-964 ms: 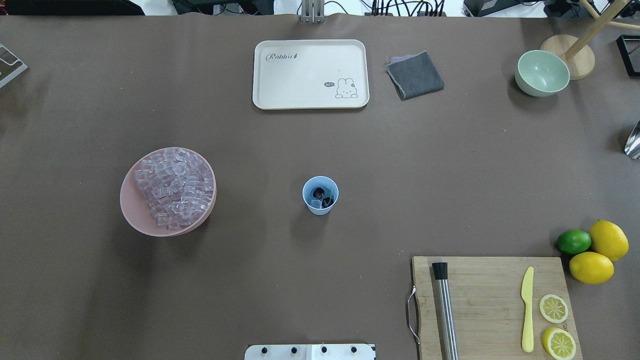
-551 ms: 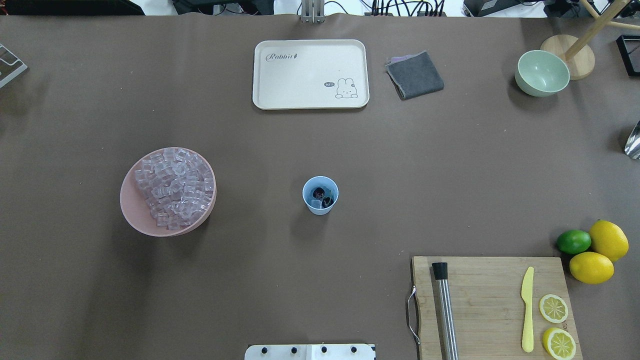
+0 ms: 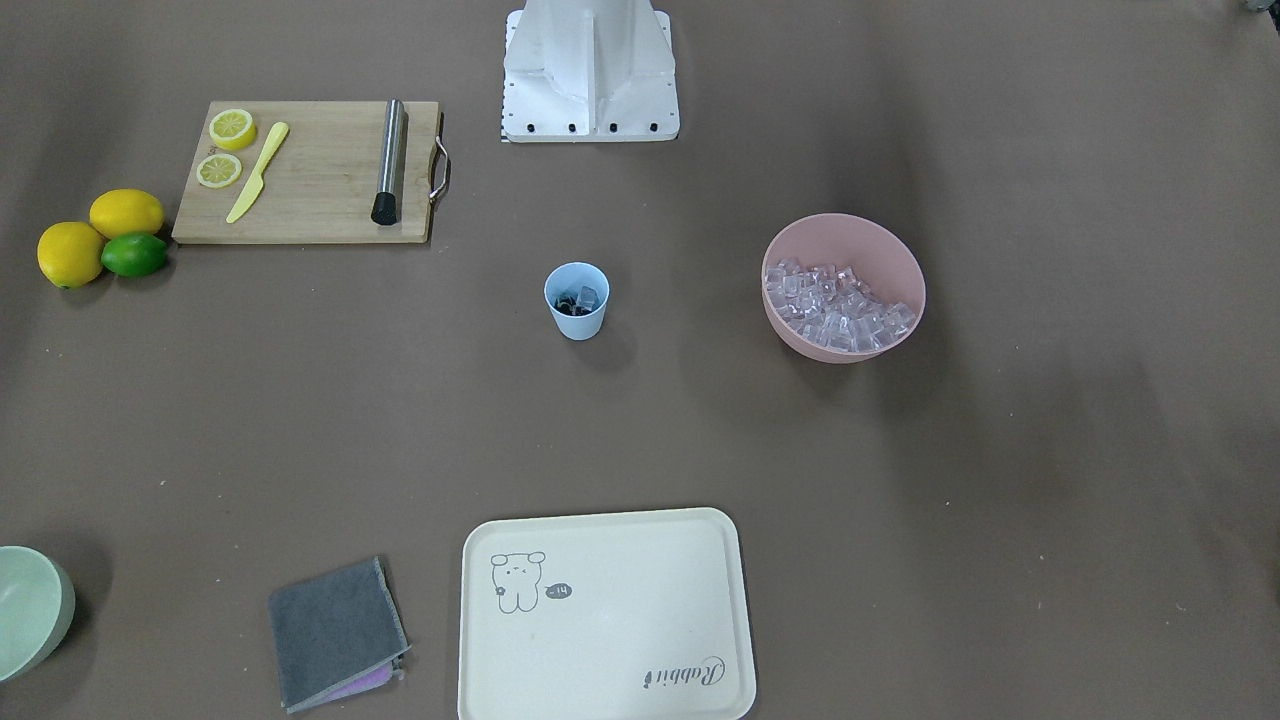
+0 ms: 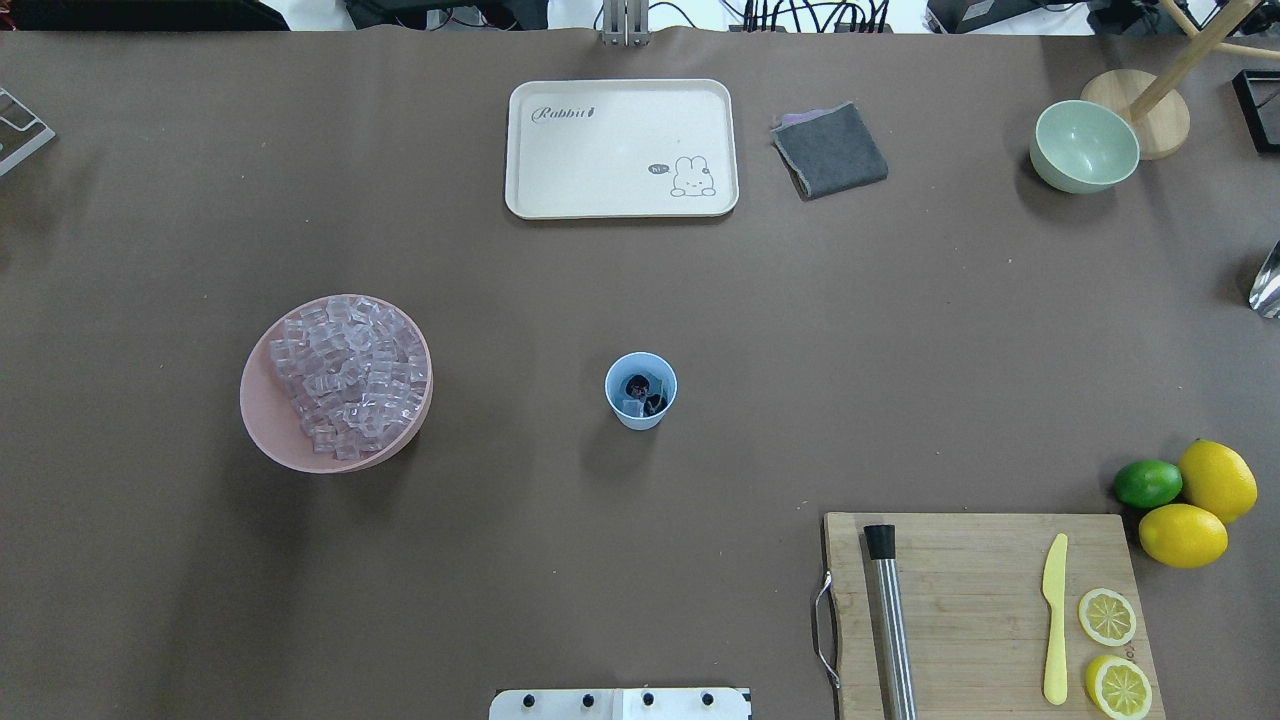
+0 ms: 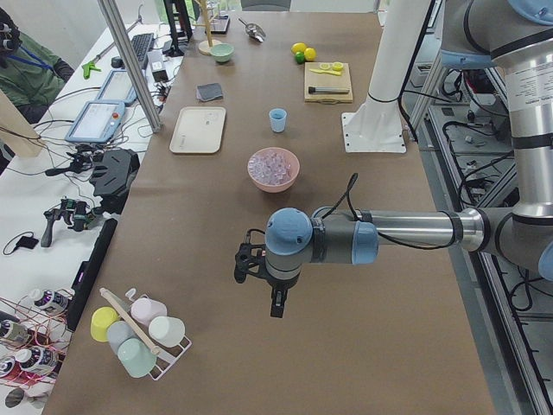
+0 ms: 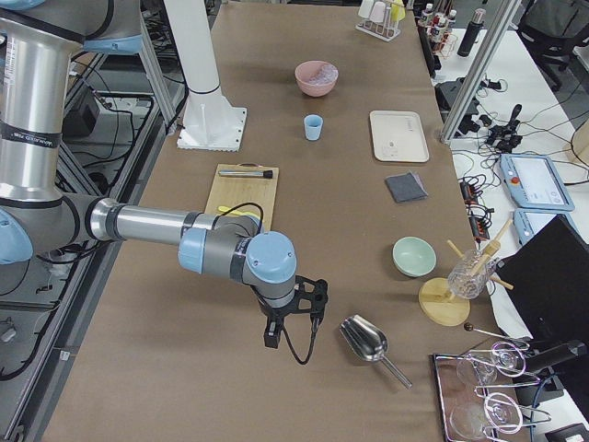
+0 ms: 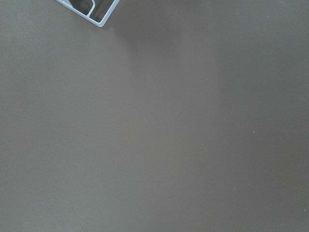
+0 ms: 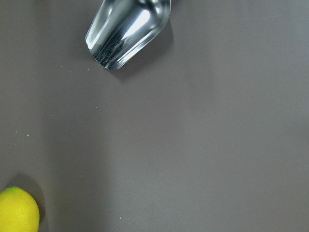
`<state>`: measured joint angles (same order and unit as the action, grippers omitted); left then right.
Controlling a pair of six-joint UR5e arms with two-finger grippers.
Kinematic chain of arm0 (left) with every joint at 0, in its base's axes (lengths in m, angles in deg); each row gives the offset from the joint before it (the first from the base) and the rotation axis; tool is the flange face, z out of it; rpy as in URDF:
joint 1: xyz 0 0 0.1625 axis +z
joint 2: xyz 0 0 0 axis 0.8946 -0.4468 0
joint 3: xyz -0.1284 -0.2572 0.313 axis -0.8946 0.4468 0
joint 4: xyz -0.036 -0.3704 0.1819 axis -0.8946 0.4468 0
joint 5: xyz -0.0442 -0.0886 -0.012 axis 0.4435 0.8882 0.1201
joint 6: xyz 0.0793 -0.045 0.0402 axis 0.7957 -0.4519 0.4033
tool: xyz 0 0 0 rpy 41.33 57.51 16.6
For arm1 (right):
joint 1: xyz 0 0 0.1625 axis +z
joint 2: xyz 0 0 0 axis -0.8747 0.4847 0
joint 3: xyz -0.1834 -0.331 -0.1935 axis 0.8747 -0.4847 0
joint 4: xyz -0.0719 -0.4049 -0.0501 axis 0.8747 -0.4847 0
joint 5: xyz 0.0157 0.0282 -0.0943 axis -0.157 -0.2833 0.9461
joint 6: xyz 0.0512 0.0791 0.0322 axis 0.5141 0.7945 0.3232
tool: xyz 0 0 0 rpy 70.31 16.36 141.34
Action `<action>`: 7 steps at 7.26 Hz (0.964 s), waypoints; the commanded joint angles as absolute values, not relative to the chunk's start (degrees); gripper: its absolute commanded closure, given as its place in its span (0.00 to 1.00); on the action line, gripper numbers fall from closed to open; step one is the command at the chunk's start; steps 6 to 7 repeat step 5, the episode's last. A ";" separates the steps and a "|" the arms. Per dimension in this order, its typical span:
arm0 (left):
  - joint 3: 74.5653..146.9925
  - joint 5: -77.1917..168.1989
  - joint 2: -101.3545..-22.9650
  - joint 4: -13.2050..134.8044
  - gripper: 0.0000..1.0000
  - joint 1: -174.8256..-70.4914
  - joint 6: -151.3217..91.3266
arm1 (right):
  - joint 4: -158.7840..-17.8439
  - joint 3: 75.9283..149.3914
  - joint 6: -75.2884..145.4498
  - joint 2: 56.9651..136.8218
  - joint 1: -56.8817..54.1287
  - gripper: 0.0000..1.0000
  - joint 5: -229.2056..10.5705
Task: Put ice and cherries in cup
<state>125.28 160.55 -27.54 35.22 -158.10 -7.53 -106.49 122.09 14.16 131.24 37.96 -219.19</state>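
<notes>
Cup (image 4: 641,421) upright at table (image 4: 900,330) centre, dark cherries (image 4: 638,384) + some ice (image 4: 632,406) inside. More ice heaped in pink bowl (image 4: 262,432), well apart on my left. My left gripper (image 5: 275,303) & right gripper (image 6: 271,333) hang over opp. table ends; fingers apart or together, can't tell.

The cup (image 4: 640,391) stands alone in the middle of the bench (image 4: 850,350), with bare surface all round it, open to approach from any side. A pink bowl (image 4: 262,425) sits well apart on the robot's left. The board (image 4: 975,600) and lemons (image 4: 1183,535) fill the near right corner. The tray (image 4: 620,150), cloth (image 4: 830,150) and green bowl (image 4: 1084,146) line the far edge. A wide free strip runs between the cup and that far row.
</notes>
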 commanded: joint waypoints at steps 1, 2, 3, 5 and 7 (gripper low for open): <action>125.28 160.55 -27.54 35.22 0.01 -158.03 -7.53 | -106.49 122.15 14.10 131.24 37.96 0.00 -219.27; 125.28 160.55 -27.54 35.22 0.01 -158.03 -7.53 | -106.49 122.23 14.18 131.24 37.96 0.00 -219.19; 125.28 160.55 -27.54 35.22 0.01 -158.03 -7.53 | -106.49 122.23 14.10 131.15 37.96 0.00 -219.19; 125.37 160.55 -27.54 35.22 0.01 -158.03 -7.53 | -106.49 122.67 14.19 131.15 37.96 0.00 -219.19; 125.37 160.55 -27.54 35.22 0.01 -158.03 -7.53 | -106.49 122.67 14.19 131.15 37.96 0.00 -219.19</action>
